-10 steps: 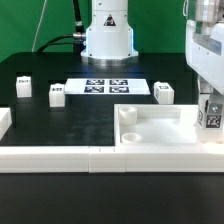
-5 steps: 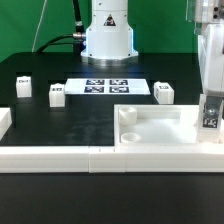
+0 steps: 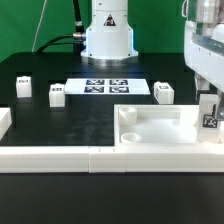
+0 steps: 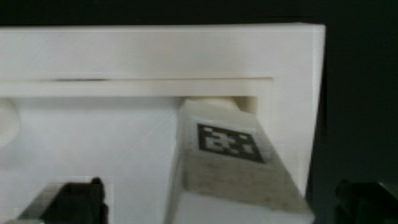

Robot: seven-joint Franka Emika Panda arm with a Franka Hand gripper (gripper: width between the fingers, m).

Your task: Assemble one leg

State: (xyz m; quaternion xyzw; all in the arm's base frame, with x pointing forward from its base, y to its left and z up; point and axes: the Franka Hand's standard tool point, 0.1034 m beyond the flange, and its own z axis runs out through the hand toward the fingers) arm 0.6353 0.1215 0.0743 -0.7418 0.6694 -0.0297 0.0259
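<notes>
One leg (image 3: 209, 113), a stubby white post with a square tag, stands upright at the near corner of the large white tray (image 3: 150, 125) on the exterior view's right. In the wrist view the leg (image 4: 231, 160) rises from the tray's corner hole. My gripper (image 3: 209, 98) hangs right over this leg. Its dark fingertips (image 4: 75, 203) stand wide apart on either side of the post and do not touch it, so my gripper (image 4: 222, 205) is open. Three more legs stand on the black table: two at the exterior view's left (image 3: 22, 86) (image 3: 57, 95) and one behind the tray (image 3: 164, 92).
The marker board (image 3: 105, 87) lies flat at the back middle, in front of the robot base (image 3: 108, 35). A low white wall (image 3: 60, 157) runs along the front edge and turns up at the exterior view's left (image 3: 5, 120).
The hand has opened and stays where it was over the leg. The leg stays upright at the tray's corner.
</notes>
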